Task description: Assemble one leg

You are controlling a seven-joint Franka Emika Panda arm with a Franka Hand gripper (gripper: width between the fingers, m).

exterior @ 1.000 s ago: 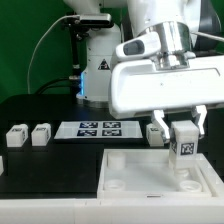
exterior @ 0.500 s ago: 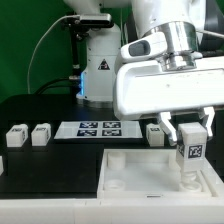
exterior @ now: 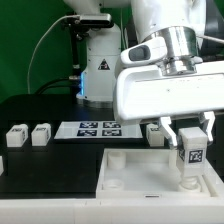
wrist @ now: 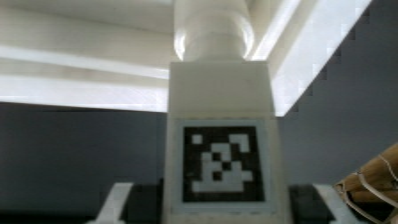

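My gripper (exterior: 190,135) is shut on a leg (exterior: 190,156), a white block with a black-and-white tag, and holds it upright over the right part of the large white tray-like piece (exterior: 130,170). In the wrist view the leg (wrist: 222,120) fills the middle between my fingers (wrist: 128,200), its tag facing the camera, its far end against the white piece (wrist: 71,70). Three more legs lie on the black table: two on the exterior view's left (exterior: 16,136) (exterior: 40,133) and one behind my gripper (exterior: 154,133).
The marker board (exterior: 98,128) lies flat between the loose legs. A white robot base with a cable (exterior: 98,60) stands behind the table, before a green backdrop.
My gripper has moved a little toward the exterior view's right and slightly down with the leg in it. The white tray-like piece has shifted slightly to the left.
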